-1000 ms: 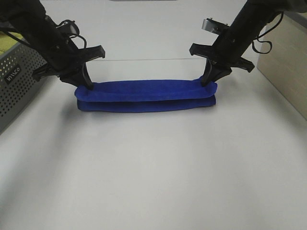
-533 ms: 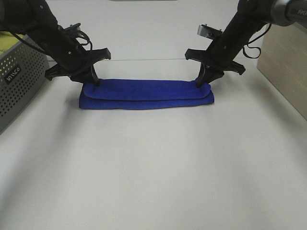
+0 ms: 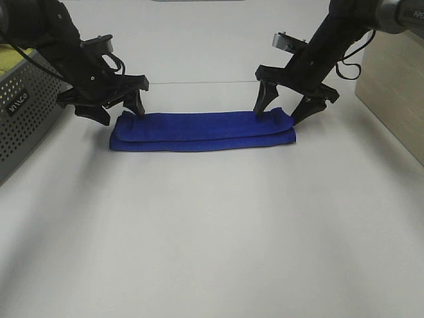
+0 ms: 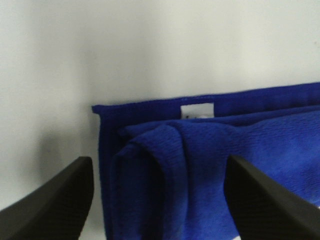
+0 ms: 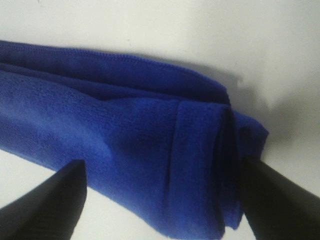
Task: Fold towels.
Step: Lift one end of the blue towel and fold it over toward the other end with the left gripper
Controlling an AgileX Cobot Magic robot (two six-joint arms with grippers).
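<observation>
While our left gripper (image 3: 122, 114) hangs with its jaws spread wide, the towel (image 3: 202, 130) lies folded into a long strip on the table (image 3: 212, 238), one end just below and between those jaws. Its tag (image 4: 196, 110) (white, on the long edge) sits just beyond the fingers (image 4: 55, 200). Our right gripper (image 3: 277, 115) is likewise spread, straddling the other end and grasping nothing; whether its tips touch the cloth we cannot tell.

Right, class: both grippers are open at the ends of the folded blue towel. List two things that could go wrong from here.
The right gripper straddles the bunched end of the towel; lifting away might snag it and pull the fold open. Near the left gripper, the top layer looks puffy and loose, so it may unroll.
</observation>
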